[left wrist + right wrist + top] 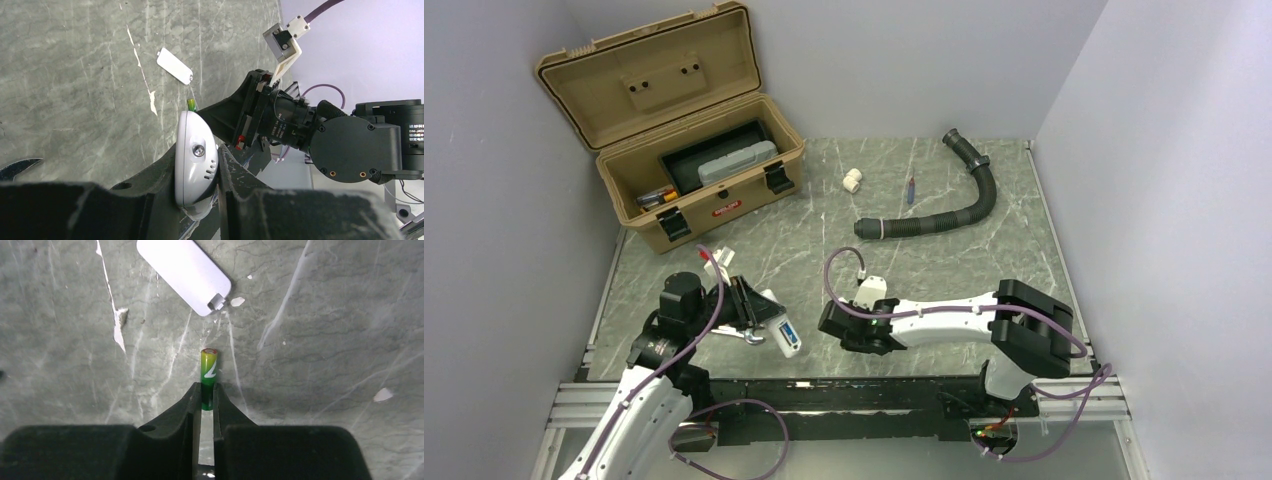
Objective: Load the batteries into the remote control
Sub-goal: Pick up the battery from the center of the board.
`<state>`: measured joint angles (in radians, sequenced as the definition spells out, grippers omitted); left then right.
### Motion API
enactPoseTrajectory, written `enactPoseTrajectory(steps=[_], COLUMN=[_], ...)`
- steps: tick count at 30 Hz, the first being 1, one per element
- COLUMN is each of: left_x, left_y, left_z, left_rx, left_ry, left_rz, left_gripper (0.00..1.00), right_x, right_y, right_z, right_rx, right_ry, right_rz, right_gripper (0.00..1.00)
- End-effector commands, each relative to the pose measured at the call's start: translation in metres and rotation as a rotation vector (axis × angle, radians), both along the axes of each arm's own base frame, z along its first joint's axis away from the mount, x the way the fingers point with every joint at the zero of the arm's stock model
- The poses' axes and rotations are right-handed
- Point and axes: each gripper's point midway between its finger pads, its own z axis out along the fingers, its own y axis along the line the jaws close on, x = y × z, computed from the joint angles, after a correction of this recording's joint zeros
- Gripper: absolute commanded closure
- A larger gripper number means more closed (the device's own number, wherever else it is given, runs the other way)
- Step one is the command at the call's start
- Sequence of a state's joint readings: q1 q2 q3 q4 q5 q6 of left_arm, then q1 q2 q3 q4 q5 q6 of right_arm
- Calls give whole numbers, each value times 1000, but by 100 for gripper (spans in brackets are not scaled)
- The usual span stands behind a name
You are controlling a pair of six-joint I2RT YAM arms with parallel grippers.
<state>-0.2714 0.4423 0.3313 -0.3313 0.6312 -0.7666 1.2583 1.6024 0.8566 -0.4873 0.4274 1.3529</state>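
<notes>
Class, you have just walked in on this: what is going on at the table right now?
The left arm has its jaws shut on the remote control. The right arm has closed its jaws on the green battery down at the table. A small white cover lies flat a little beyond the battery, apart from it. That battery is not yet in the remote.

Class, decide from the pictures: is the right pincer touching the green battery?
Touching. In the right wrist view the right pincer grips the green battery by its lower end, no gap either side.
</notes>
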Motion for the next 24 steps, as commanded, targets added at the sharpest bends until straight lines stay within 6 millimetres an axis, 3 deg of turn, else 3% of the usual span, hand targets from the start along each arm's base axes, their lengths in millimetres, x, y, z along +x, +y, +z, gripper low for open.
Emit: enactPoseTrajectory(steps=[1, 6, 12, 24], left_x=[3, 3, 3, 3], left_y=[-2, -2, -1, -1], left_z=[15, 16, 16, 15], left_rx=[-15, -16, -14, -8], left_ry=[-54, -54, -51, -47], left_rz=[-15, -11, -9, -8], left_gripper=[100, 100, 100, 100], right_x=[-13, -9, -15, -22], right_y=[-34, -50, -47, -39], right_z=[-9, -9, -13, -19], right_rx=[-219, -361, -334, -312], right_ry=[45, 34, 53, 67], right_rz=[174, 254, 300, 319], right_gripper=[88, 87, 68, 76])
